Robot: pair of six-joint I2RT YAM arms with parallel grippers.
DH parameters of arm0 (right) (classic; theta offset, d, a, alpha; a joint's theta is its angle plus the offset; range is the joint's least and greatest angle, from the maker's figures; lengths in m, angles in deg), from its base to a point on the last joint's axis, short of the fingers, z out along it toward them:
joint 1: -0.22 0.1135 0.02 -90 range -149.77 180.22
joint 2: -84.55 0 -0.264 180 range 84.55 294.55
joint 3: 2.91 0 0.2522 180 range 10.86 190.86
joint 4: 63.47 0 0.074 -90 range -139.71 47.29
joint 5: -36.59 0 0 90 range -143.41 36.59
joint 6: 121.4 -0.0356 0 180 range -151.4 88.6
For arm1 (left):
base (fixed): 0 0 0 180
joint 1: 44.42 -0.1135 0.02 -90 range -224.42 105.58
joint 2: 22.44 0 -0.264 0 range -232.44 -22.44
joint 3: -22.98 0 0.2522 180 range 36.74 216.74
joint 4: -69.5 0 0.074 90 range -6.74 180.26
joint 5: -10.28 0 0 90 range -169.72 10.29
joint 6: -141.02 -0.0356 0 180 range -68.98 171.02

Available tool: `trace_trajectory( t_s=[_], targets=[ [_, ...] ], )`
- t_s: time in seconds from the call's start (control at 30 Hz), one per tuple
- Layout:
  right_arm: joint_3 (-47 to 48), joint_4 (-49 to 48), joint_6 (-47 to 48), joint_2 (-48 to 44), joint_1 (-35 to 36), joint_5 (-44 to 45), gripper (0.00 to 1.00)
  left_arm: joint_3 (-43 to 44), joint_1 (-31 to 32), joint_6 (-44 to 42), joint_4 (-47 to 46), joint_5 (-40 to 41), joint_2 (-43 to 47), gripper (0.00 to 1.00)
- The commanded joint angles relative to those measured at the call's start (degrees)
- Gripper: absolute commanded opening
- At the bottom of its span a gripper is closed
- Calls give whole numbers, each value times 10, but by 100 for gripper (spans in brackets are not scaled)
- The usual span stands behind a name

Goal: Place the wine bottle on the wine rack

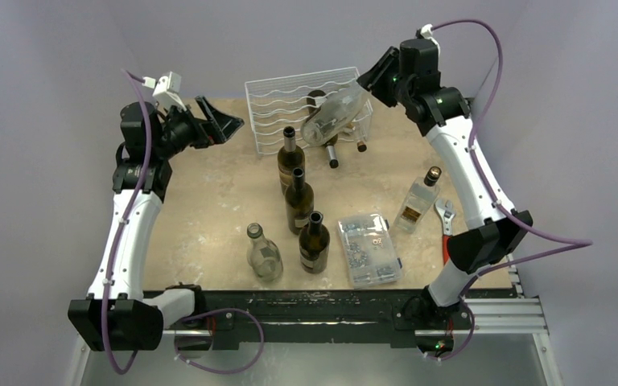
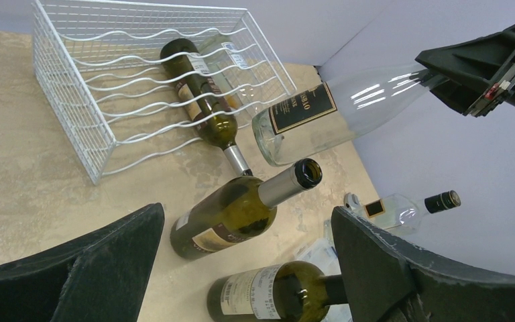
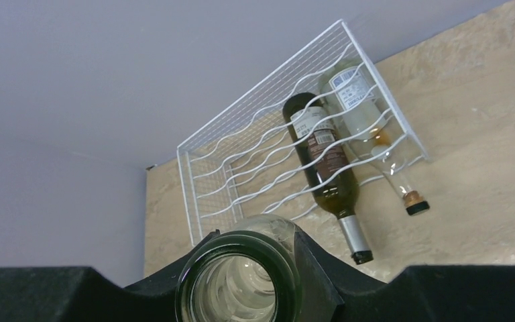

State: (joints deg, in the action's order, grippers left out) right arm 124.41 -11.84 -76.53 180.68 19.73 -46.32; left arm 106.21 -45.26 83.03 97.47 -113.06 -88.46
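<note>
Right hand (image 1: 368,83) pinches one clear bottle (image 1: 334,119) by the neck, tilted, at the right front of the rack (image 1: 278,96). Two lying bottles (image 3: 322,154) (image 3: 359,107) in rack. Five standing bottles (image 1: 290,159) (image 1: 298,205) (image 1: 315,244) (image 1: 264,254) (image 1: 418,203), one box (image 1: 368,249), one wrench (image 1: 447,221) on tabletop (image 1: 209,209). Left hand (image 1: 224,122) spread, empty.

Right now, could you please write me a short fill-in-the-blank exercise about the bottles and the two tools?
1. The right tool grips the clear bottle by its ____.
2. ____ bottles already lie in the wine rack.
3. The left tool is ____ and empty.
Missing words: neck; two; open.
</note>
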Motion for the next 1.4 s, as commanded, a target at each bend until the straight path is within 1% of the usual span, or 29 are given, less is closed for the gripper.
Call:
trace_trajectory(
  t_s=[0.0, 0.1, 0.2, 0.27, 0.43, 0.57, 0.67, 0.77, 0.9, 0.97, 1.0, 1.07, 1.23, 1.33, 1.37],
  targets=[
    [72, -177, -118, -32, -10, -46, 0, -1, -15, 8, -30, -12, -4, 96],
    [76, -210, -153, -20, -10, -69, 0, -1, -18, 11, -31, -15, -5, 96],
    [65, -245, -208, -8, -10, -119, 0, -2, -20, 11, -32, -15, -5, 96],
    [50, -281, -233, -2, -10, -128, 0, -1, -24, 14, -32, -16, -10, 96],
    [24, -344, -276, 10, -8, -152, 0, -9, -50, 51, -61, -46, -30, 96],
    [4, -372, -305, 15, 3, -171, 0, -16, -62, 84, -90, -73, -47, 96],
    [-22, -395, -321, 9, 18, -170, 0, -27, -68, 130, -131, -104, -60, 96],
    [-51, -410, -333, -1, 38, -145, 0, -46, -70, 182, -189, -115, -59, 96],
    [-141, -486, -388, -29, 70, -86, 0, -115, -67, 329, -318, -94, -50, 96],
    [-158, -515, -409, -33, 87, -61, 0, -146, -63, 390, -364, -73, -45, 96],
    [-162, -521, -416, -33, 95, -47, 0, -149, -60, 411, -371, -64, -40, 96],
    [-167, -540, -434, -28, 107, -29, 0, -149, -54, 437, -356, -41, -27, 96],
    [-172, -586, -472, -11, 120, -12, 0, -152, -38, 482, -240, 33, 23, 99],
    [-165, -596, -478, -3, 126, -7, 0, -165, -27, 510, -167, 92, 68, 100],
    [-162, -598, -480, -1, 128, -7, 0, -168, -19, 523, -147, 128, 80, 100]
  ],
)
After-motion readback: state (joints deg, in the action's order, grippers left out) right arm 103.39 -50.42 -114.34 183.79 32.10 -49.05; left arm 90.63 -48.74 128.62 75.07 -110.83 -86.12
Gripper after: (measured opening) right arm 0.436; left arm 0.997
